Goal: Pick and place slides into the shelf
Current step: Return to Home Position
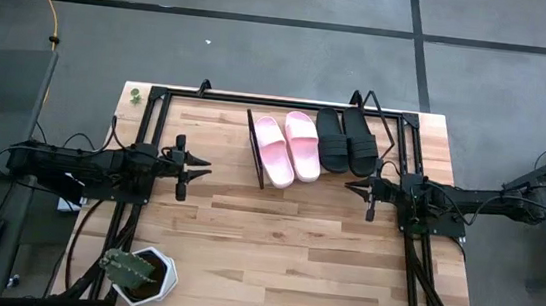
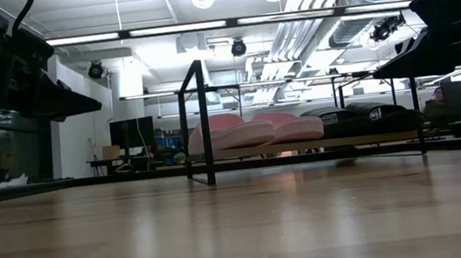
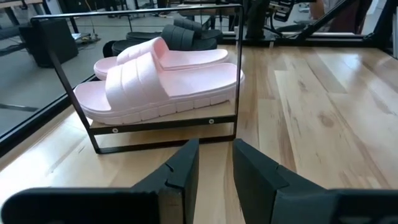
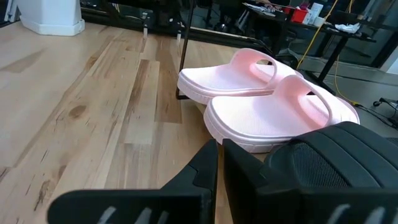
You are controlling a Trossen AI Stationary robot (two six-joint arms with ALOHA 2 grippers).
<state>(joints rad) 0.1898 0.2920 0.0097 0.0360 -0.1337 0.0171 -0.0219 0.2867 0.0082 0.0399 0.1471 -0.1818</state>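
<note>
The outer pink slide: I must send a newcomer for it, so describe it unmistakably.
On the table's far edge stands a black-framed shelf with four slides in a row. From above, the outer pink slide lies at the left end, beside the frame's side bar; unlike the other pink slide, it has only one neighbour.

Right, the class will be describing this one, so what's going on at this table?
All four sandals lie side by side on the shelf: the two pink slides towards the left arm, the two black slides towards the right arm. Neither arm is handling anything. The left pincer hangs empty beside the shelf's pink end and the right pincer hangs empty beside its black end, both pointing inward above the wooden table. The placing looks done.
</note>
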